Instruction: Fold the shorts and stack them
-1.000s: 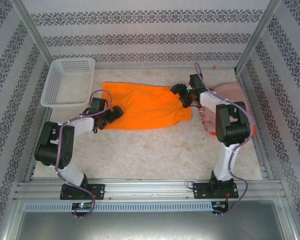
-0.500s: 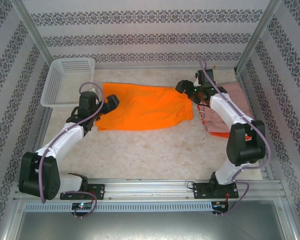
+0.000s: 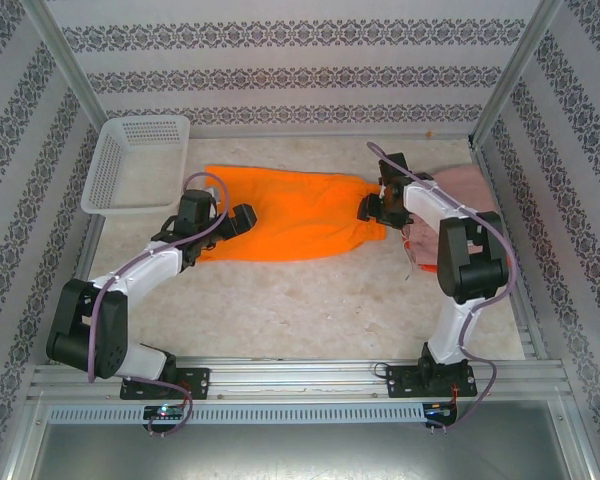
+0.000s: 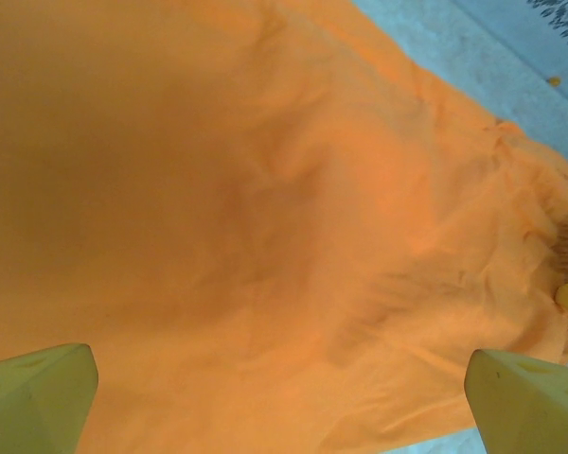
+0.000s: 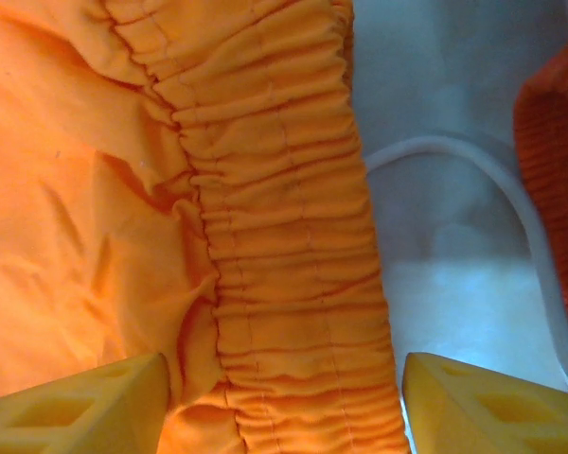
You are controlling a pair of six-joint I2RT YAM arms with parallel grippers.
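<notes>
Left wrist: left gripper [image 4: 282, 402] spread wide, soft orange fabric shorts [image 4: 265, 189] flat between fingers [image 4: 38, 392]. Right wrist: right gripper [image 5: 284, 407] parted, gathered elastic waistband [image 5: 284, 236] between fingers [image 5: 85, 411], not pinched.

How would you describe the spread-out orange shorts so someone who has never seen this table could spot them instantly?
Start at the white mesh basket in the table's far left corner, then look right. The yellow-orange shorts lie flat mid-table, gathered waistband toward the right. Unlike the pink shorts stacked at the right edge, they are fully spread out.
</notes>
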